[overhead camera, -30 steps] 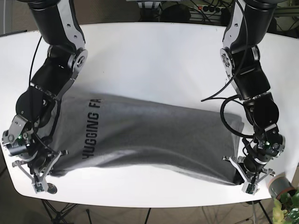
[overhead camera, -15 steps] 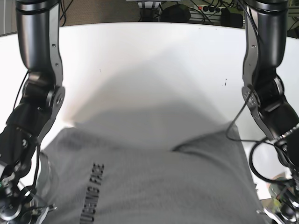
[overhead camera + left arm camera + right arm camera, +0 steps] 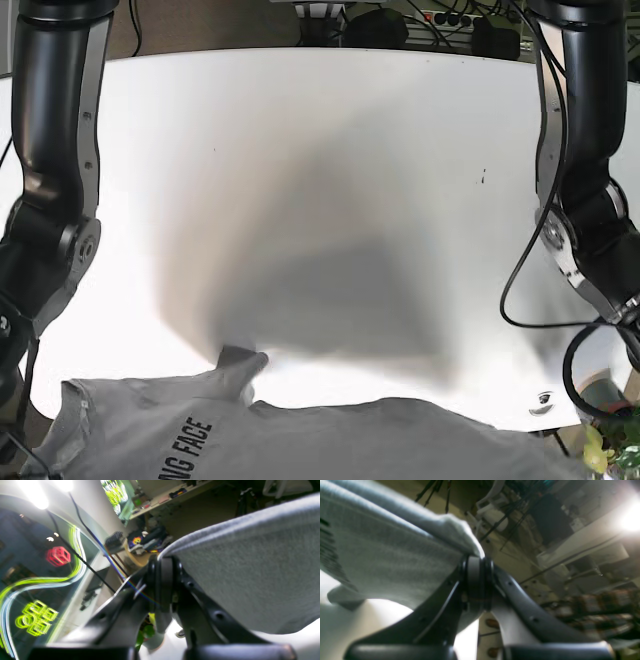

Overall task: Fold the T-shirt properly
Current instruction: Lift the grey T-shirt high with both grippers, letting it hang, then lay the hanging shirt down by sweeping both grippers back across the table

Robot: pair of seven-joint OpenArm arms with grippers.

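Observation:
The grey T-shirt (image 3: 300, 440) with black lettering hangs lifted off the white table (image 3: 330, 150), filling the bottom edge of the base view, one sleeve (image 3: 240, 365) drooping toward the tabletop. Neither gripper shows in the base view; only the arms' upper links appear at both sides. In the left wrist view my left gripper (image 3: 162, 563) is shut on an edge of the T-shirt (image 3: 250, 567), the cloth stretching away to the right. In the right wrist view my right gripper (image 3: 476, 561) is shut on a corner of the T-shirt (image 3: 382, 555), which spreads to the left.
The cloth casts a broad shadow (image 3: 320, 280) on the middle of the table. A small round fitting (image 3: 543, 398) sits by the table's front right edge, with a potted plant (image 3: 615, 440) just beyond it. Both wrist views show room clutter behind.
Both arms have risen, lifting the already raised T-shirt further up toward the base camera. The grippers have left the base view and most of the tabletop is now uncovered.

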